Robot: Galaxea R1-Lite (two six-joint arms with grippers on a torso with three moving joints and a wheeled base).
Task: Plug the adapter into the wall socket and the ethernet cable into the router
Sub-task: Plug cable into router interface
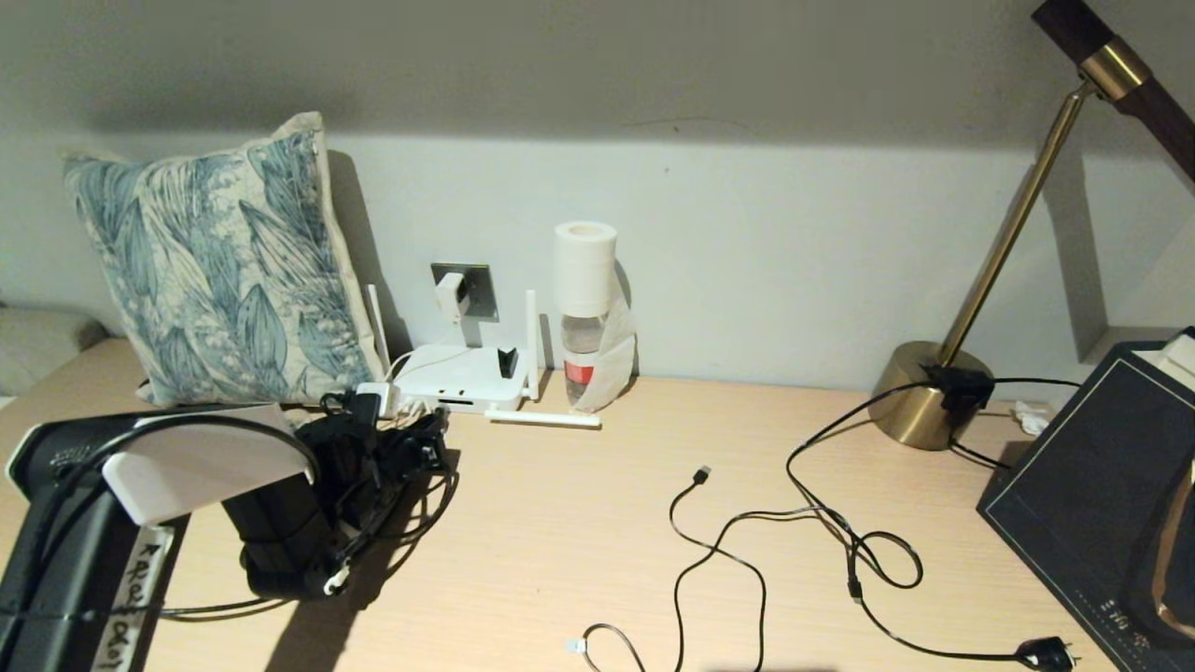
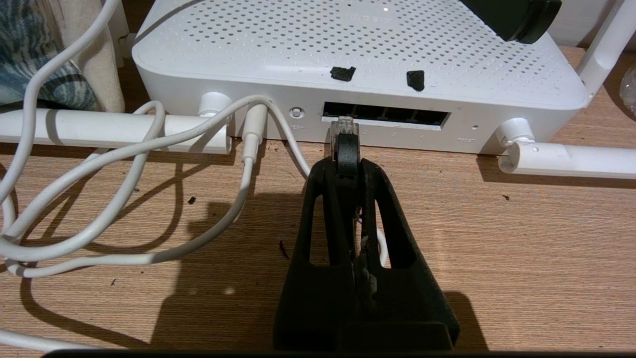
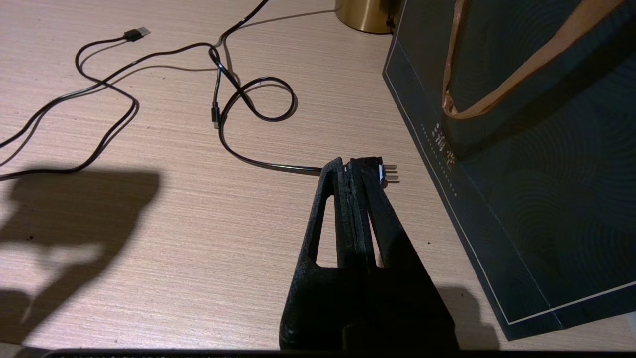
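The white router lies by the wall, also seen in the head view as the router. My left gripper is shut on the ethernet cable just behind its clear connector. The connector's tip sits at the mouth of the leftmost port in the dark port row; how deep it is cannot be told. The white adapter sits in the grey wall socket, its thin white cord running to the router. My right gripper hovers shut and empty over the table.
A leaf-print pillow leans left of the router. A bottle under a paper roll stands to its right. A brass lamp, a dark bag, a thin USB cable and a black pronged plug lie to the right.
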